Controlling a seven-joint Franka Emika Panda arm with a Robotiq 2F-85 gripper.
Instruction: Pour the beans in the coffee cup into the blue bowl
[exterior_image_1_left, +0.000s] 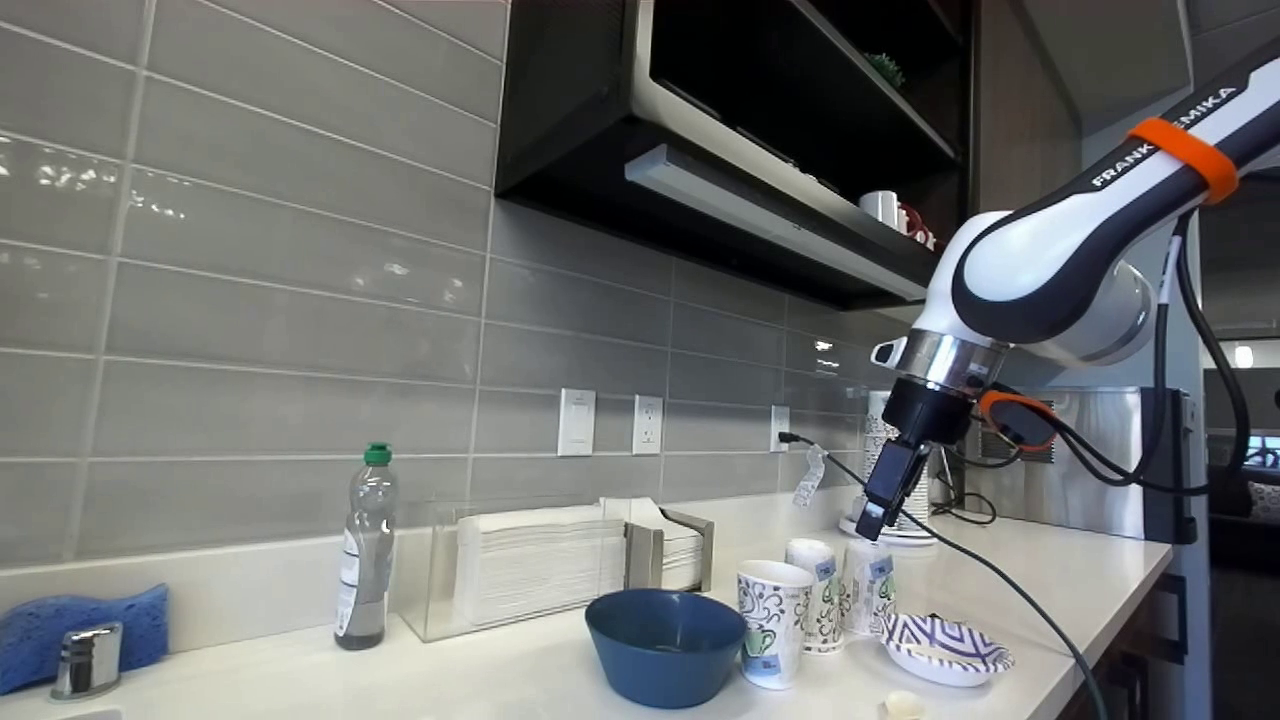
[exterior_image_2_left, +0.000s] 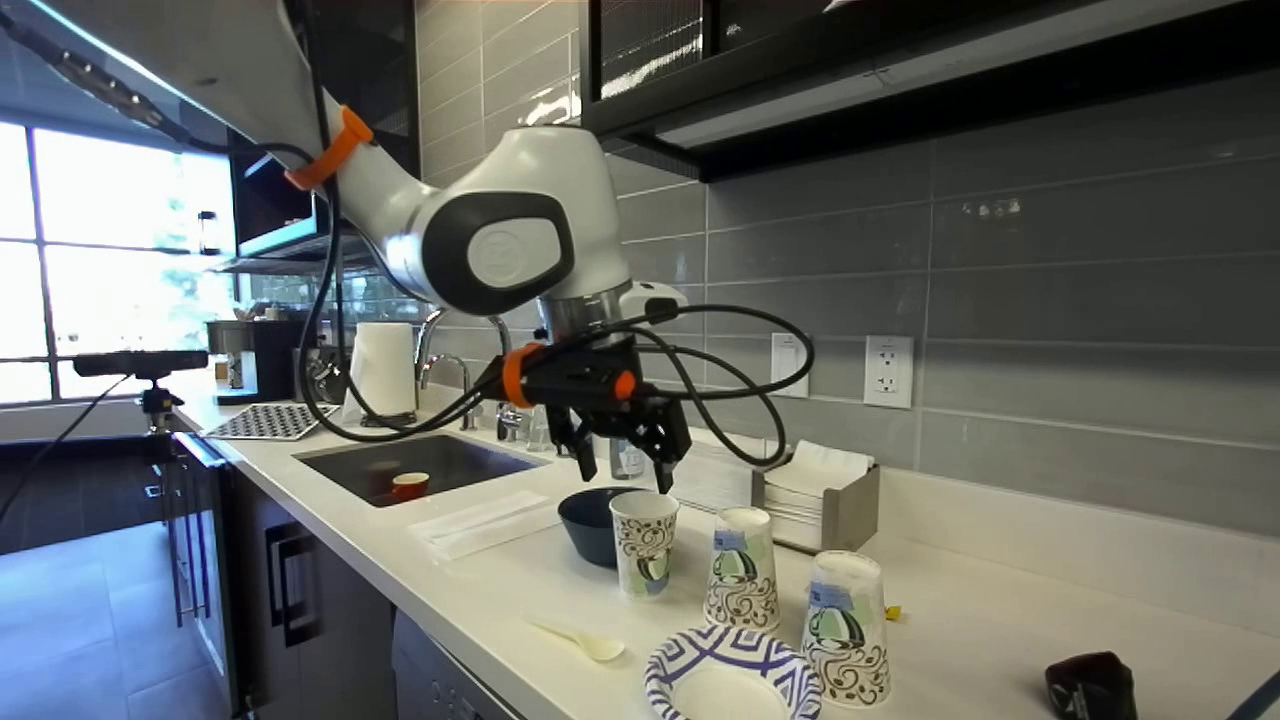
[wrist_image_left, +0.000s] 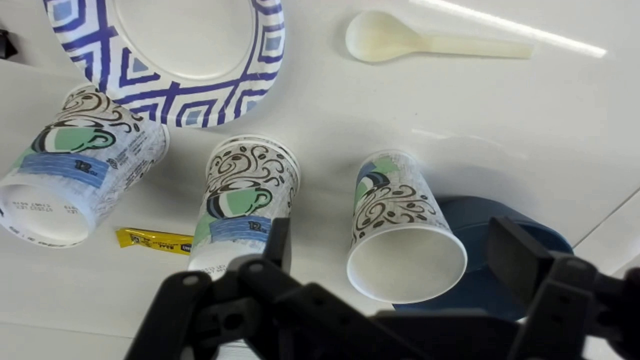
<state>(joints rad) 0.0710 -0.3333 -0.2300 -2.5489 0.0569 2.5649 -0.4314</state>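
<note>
Fingers (wrist_image_left: 520, 257) spread; wrist view looks into coffee cup (wrist_image_left: 405, 220); sponge (exterior_image_1_left: 145, 630) only in exterior view.

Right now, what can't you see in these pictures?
Any beans deep in the coffee cup: its own sides hide the bottom in all three views.
Part of the blue bowl: in the wrist view, behind that cup and a gripper finger.
What the dark lump is: an exterior view's bottom edge cuts it off.
The print on an upside-down cup: too small, wrist view.

The coffee cup (exterior_image_1_left: 772, 628) looks papery, the blue bowl (exterior_image_1_left: 664, 658) smooth, the wall tiles (exterior_image_1_left: 300, 310) glossy.
</note>
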